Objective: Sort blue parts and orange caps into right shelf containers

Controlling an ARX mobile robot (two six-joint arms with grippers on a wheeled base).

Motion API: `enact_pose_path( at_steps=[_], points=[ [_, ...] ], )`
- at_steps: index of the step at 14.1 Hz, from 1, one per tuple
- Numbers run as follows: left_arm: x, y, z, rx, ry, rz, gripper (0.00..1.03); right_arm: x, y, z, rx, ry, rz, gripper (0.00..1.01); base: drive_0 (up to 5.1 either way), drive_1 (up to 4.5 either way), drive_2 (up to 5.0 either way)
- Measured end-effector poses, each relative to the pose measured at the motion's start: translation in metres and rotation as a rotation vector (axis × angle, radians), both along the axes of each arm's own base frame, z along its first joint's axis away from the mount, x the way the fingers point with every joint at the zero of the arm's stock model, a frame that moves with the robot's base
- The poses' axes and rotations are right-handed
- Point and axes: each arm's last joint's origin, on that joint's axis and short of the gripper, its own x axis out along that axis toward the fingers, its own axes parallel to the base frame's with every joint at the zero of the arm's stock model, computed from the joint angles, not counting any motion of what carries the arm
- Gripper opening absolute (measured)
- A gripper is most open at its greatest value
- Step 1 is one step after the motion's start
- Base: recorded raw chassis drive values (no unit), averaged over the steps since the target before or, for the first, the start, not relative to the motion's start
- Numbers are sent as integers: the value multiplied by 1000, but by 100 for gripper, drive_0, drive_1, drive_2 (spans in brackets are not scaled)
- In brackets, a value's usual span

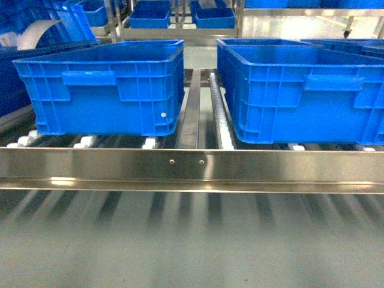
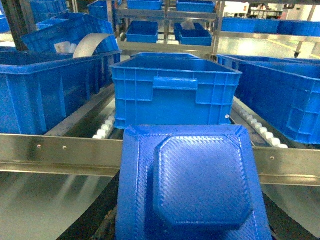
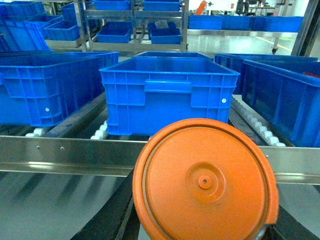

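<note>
- Looking from the head view, two of the right shelf containers sit on the roller shelf: the left bin [image 1: 102, 90] and the right bin [image 1: 300, 90], a steel divider between them and a steel front rail [image 1: 192, 168] across the near edge. Neither arm nor either part shows here, and motion blur smears the floor below the rail.
- Turning to the left wrist view, a blue part [image 2: 192, 185] fills the near foreground, carried just short of the rail and facing a bin [image 2: 175, 92]. It is a flat, stiff plate with a raised octagonal boss and finely ribbed faces, probably light. The texture should resist slipping, so the thin outer edges are the sensible hold. The left end effector is hidden beneath it; I cannot tell how its jaws stand.
- Moving to the right wrist view, an orange cap [image 3: 205, 182] hangs near the lens, before another bin [image 3: 167, 92]. It looks rigid, smooth and light, so slippery on the face; the rim offers the better purchase. The right end effector is likewise unseen, presumably gripping the lower rim, though that is a guess.
</note>
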Motion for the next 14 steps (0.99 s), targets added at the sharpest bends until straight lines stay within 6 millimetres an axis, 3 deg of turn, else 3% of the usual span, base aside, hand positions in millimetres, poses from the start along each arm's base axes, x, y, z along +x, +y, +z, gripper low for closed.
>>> enact_pose_path(
  at_steps=[3,14],
  points=[
    [0,0,0,0,0,0,43,0,0,0,0,0,0,44,0,0,0],
    [0,0,0,0,-1,1,43,0,0,0,0,-3,0,44,7,441,-426]
  ],
)
